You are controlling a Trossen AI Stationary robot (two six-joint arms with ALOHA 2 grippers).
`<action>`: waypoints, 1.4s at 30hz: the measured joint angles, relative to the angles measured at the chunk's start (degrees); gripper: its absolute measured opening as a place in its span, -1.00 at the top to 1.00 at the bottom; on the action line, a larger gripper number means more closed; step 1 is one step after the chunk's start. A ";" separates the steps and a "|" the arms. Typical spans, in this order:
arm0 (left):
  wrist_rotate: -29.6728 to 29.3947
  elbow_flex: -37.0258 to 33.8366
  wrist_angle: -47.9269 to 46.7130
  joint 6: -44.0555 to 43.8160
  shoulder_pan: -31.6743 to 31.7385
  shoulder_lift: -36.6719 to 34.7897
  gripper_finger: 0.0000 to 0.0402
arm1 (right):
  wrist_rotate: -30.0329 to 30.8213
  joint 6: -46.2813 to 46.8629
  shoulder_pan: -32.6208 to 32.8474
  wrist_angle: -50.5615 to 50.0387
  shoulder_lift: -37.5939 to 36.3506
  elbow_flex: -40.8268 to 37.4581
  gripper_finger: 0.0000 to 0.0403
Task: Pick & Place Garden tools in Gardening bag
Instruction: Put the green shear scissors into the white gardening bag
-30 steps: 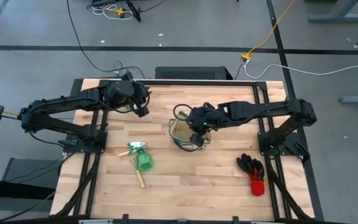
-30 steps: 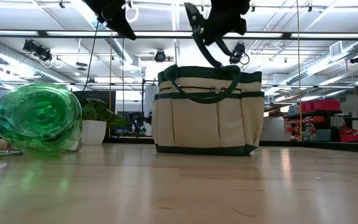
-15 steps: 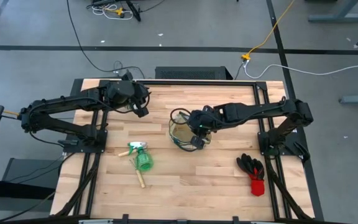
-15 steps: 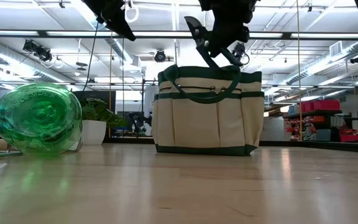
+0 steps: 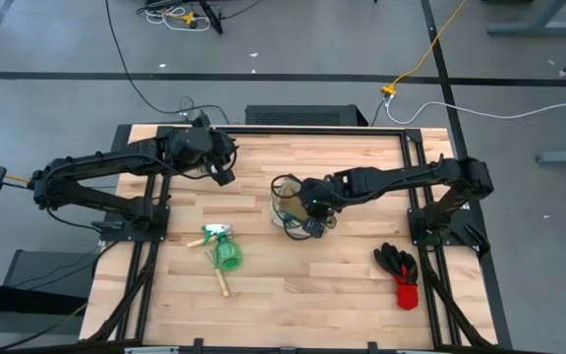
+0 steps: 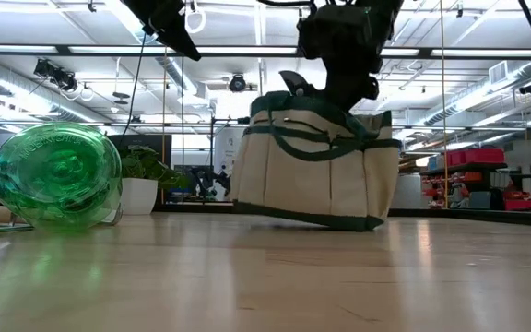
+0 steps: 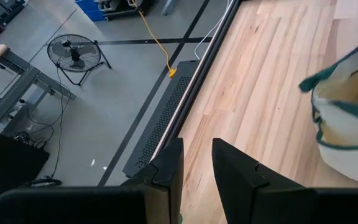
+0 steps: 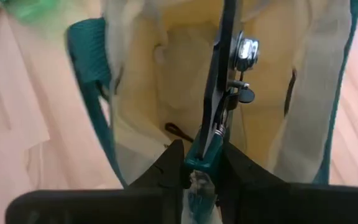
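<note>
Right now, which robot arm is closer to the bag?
The right. Its fingers are down in the gardening bag, holding the pruning shears; the left gripper hovers off to the side.

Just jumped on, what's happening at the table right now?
The right gripper is shut on the pruning shears and lowering them into the gardening bag, which tilts as the arm presses in. The left gripper hangs above the table's back left. The green item, hand rake and gloves lie on the table.
</note>
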 joint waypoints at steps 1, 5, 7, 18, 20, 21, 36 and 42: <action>0.00 0.00 0.03 0.00 0.00 0.00 0.54 | -0.15 -0.59 -0.02 -0.31 0.00 0.66 0.75; 0.00 0.00 0.01 0.00 0.00 0.00 0.54 | -0.09 -2.70 -0.02 -1.74 -0.04 4.46 0.75; 0.00 0.00 0.01 0.00 0.00 0.00 0.54 | -0.02 -3.89 -0.02 -1.85 -0.11 5.53 0.75; 0.00 0.00 0.00 0.00 0.00 0.00 0.54 | 2.01 -6.76 -2.51 -3.08 -0.13 5.62 0.75; 0.00 0.00 -0.01 0.00 0.00 0.01 0.54 | 2.00 -6.77 -2.77 -3.28 -0.13 5.51 0.75; 0.00 0.00 -0.02 0.00 0.00 0.00 0.54 | 1.82 -6.69 -2.85 -3.15 -0.13 5.26 0.75; 0.00 0.00 -0.03 0.00 0.00 0.00 0.54 | -4.64 -4.08 -2.38 -0.98 -0.11 0.37 0.75; 0.00 0.00 -0.03 0.00 0.00 0.01 0.54 | -7.46 -4.29 -1.55 -0.96 -0.11 0.37 0.75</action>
